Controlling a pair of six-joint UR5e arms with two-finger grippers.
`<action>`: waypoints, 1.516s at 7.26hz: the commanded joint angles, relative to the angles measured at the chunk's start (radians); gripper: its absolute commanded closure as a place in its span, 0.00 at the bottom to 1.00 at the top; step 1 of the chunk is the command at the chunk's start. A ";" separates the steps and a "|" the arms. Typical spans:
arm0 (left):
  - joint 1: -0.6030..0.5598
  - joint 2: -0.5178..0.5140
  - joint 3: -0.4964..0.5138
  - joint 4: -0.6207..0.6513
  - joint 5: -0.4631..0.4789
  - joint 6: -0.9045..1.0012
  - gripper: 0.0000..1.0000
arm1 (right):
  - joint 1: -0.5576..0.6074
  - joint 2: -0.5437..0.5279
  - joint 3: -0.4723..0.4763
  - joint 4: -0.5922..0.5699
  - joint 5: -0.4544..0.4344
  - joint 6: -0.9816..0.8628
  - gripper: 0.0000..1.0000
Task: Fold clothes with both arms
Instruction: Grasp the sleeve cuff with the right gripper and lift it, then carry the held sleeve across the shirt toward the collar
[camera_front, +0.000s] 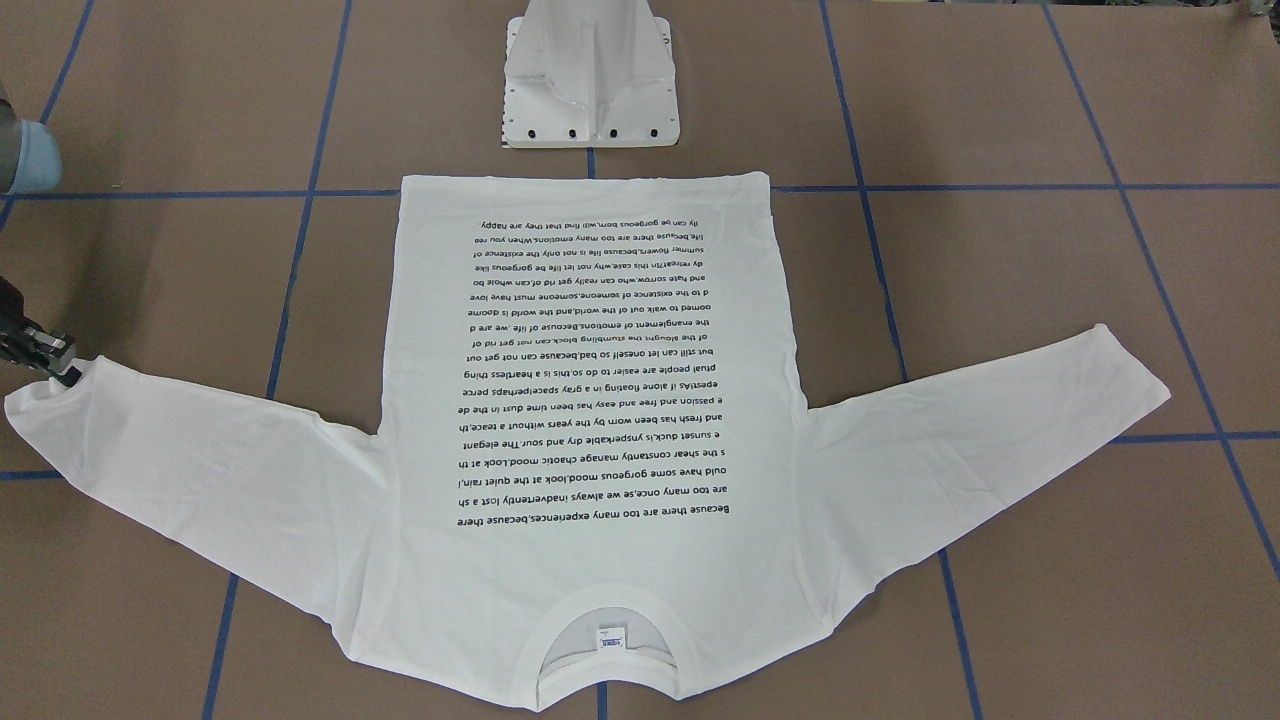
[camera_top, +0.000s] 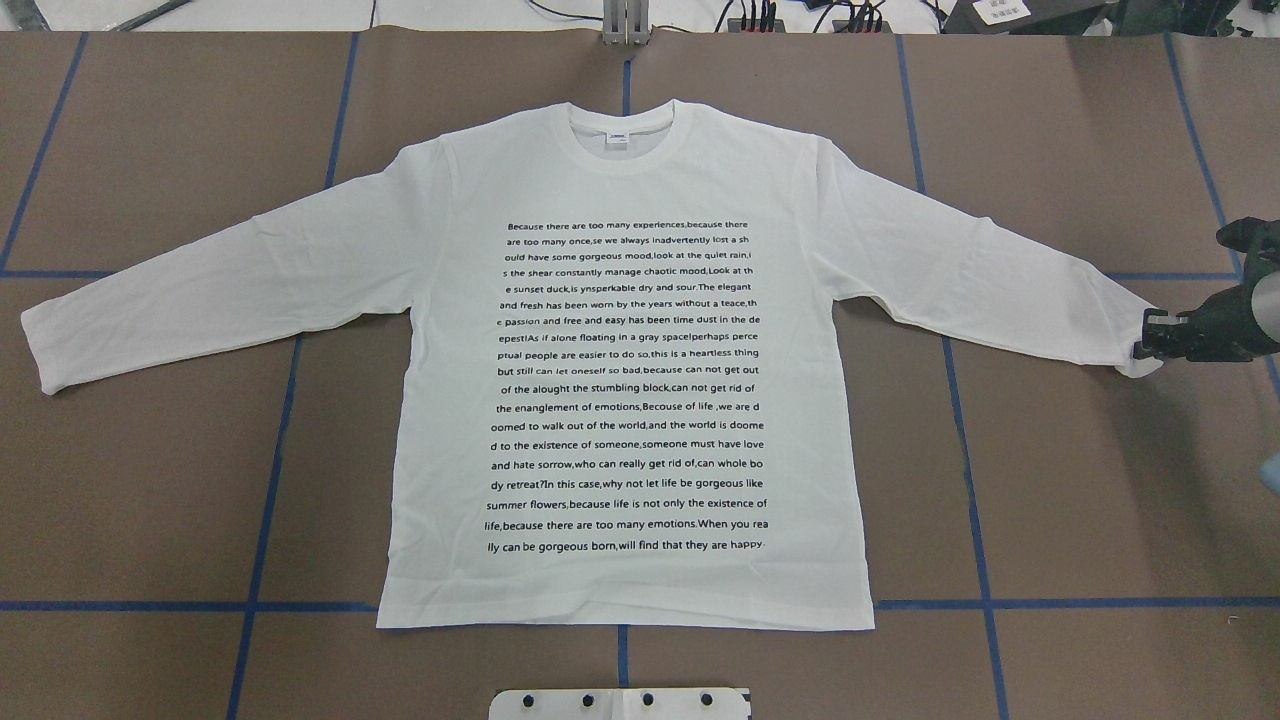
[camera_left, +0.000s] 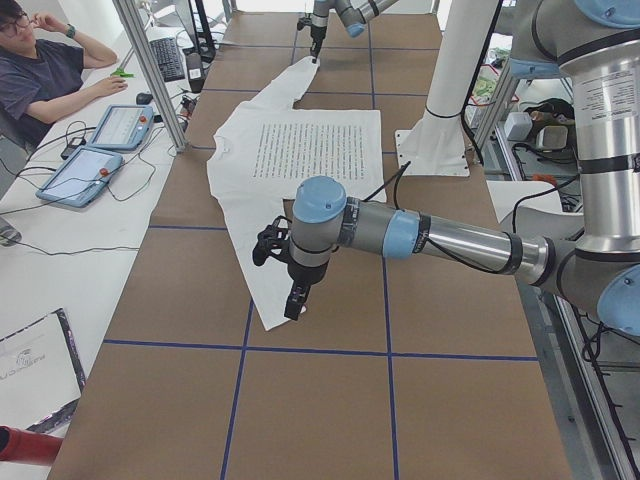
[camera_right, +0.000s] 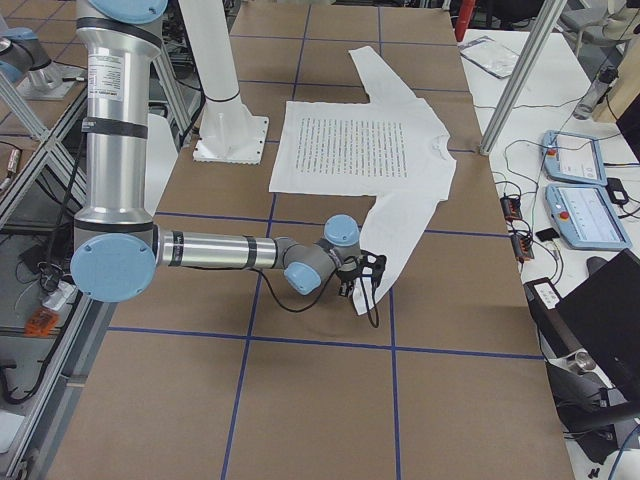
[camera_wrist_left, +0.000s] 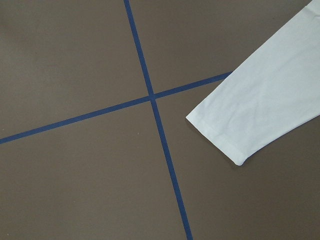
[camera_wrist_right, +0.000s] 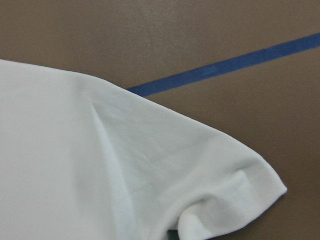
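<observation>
The right tool (camera_top: 1150, 338) looks clamped on the T-shirt (camera_top: 640, 400) at its cuff to fold the sleeve in; the left tool is empty, though whether it is open or closed I cannot tell.

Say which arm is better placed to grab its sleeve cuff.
Probably right: the right claw sits low against the right cuff; the left claw hovers higher, the left cuff off-centre in its camera.

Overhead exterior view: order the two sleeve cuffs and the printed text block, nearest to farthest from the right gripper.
1. The right-side sleeve cuff, at the jaws of the right gripper, near the view's right edge.
2. The printed text block, in the view's middle.
3. The left-side sleeve cuff, at the view's far left.
</observation>
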 joint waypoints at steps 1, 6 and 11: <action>0.000 0.000 0.000 0.002 0.000 0.000 0.00 | 0.013 0.011 0.036 -0.004 0.002 -0.008 1.00; 0.000 -0.001 0.002 0.000 -0.005 0.000 0.00 | 0.075 0.309 0.042 -0.005 -0.005 -0.010 1.00; 0.000 -0.001 0.002 0.002 -0.005 0.000 0.00 | -0.049 0.650 -0.008 -0.112 -0.158 0.006 1.00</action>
